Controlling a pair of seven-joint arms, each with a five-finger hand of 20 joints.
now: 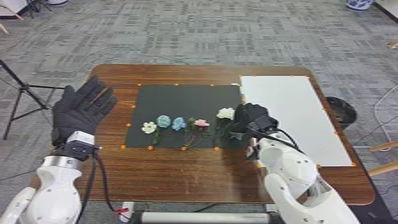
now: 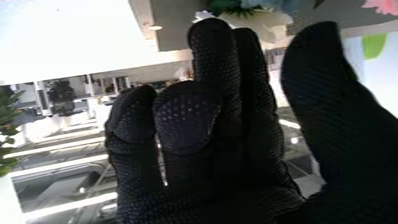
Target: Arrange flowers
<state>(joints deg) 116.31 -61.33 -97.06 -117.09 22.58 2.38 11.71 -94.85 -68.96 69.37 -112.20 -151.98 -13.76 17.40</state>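
In the head view, my left hand is open left of the black mat, fingers straight. My right hand is at the mat's right edge, just right of a white flower. Further left on the mat lie a pink flower, a blue one, a blue-green one and another white one. In the right wrist view, my right hand has its thumb apart from relaxed fingers. Beyond the fingertips are a white bloom and a pink one. Whether fingers touch a stem is unclear.
The black mat lies on the brown table, beside a long white board on the right. Small orange marks line both. A dark bin stands past the table's right edge, and a tripod stands off its left side.
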